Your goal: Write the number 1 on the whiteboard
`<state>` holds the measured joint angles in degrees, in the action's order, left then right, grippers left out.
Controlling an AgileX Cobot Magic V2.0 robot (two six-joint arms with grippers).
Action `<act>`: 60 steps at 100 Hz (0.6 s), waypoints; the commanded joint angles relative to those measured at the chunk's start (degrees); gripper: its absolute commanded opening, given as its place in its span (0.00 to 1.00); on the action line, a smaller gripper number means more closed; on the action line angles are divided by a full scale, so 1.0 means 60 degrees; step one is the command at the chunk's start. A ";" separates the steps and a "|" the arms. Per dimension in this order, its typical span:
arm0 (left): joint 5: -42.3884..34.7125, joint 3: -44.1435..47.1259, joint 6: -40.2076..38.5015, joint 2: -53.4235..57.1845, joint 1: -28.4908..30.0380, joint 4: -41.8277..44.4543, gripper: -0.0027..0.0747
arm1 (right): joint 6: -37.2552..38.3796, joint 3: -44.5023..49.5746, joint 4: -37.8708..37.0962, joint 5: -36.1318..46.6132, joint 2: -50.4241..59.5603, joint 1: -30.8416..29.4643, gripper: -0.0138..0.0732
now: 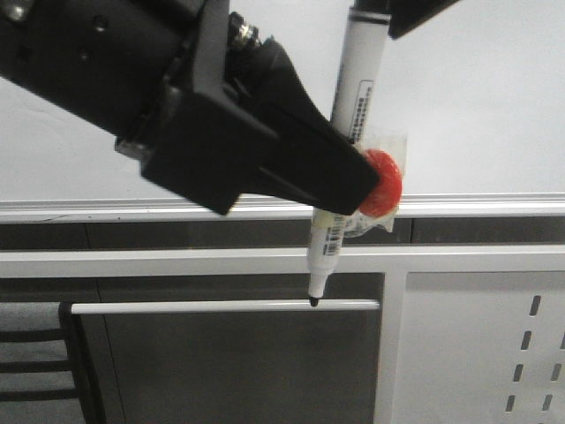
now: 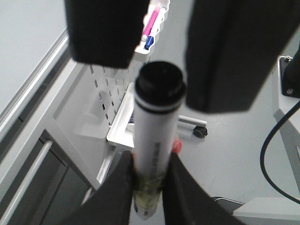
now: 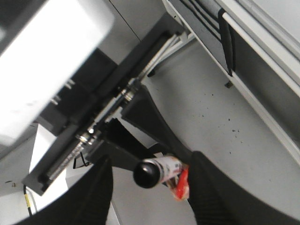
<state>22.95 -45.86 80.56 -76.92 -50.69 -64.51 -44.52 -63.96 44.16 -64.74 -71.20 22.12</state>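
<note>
The white marker pen (image 1: 353, 88) hangs nearly upright, black tip (image 1: 314, 301) down, with a red taped piece (image 1: 385, 181) on its barrel. My left gripper (image 1: 351, 181) is shut on the barrel's lower part, as the left wrist view (image 2: 149, 187) shows. My right gripper (image 3: 150, 187) is open, its fingers (image 2: 101, 28) standing on either side of the pen's black top end (image 3: 147, 173) without touching it. The whiteboard (image 1: 477, 88) fills the background above its silver rail (image 1: 132, 210). No number 1 stroke shows on it.
A perforated white panel (image 1: 521, 353) and a white bar handle (image 1: 221, 306) sit below the board. A tray with pink and blue markers (image 2: 151, 29) hangs on the panel. A caster wheel (image 2: 200, 132) and a black cable (image 2: 269, 145) are on the floor.
</note>
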 commanded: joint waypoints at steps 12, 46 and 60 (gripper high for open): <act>-0.0297 -0.0234 -0.0103 0.0202 -0.0060 -0.0249 0.01 | -0.0006 -0.0331 0.0233 0.0024 0.0004 0.0025 0.54; -0.0470 -0.0475 -0.0103 0.0202 -0.0060 -0.0249 0.01 | -0.0091 -0.0331 0.0233 -0.0033 -0.0249 0.0025 0.09; -0.0452 -0.0509 -0.0120 0.0202 -0.0060 -0.0266 0.01 | -0.0091 -0.0331 0.0227 0.0079 -0.0230 0.0025 0.09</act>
<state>20.84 -46.22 79.73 -77.61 -50.69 -64.05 -45.03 -64.46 42.93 -65.13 -73.22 22.20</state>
